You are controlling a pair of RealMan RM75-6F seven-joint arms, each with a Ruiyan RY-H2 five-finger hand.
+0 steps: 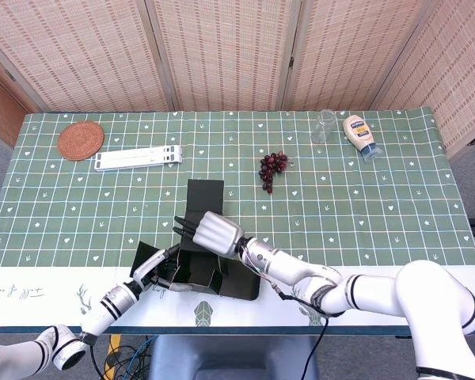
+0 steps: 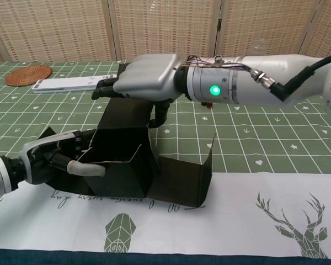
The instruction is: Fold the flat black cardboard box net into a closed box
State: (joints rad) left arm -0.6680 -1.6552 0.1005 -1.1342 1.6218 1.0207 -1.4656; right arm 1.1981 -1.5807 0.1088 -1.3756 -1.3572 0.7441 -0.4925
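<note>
Left hand (image 2: 49,160) grips the box (image 2: 127,165) wall, fingers pinching its edge; right hand (image 2: 146,83) hovers above the back flap, fingers extended, holding nothing.

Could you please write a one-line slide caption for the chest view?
Left hand grips the half-folded black box while the right hand hovers above its rear flap.

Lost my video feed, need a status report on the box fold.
Left hand grips box at its left wall. Right hand above it, thumb on back panel. Box half-formed, right flap open. Nothing in the way.
</note>
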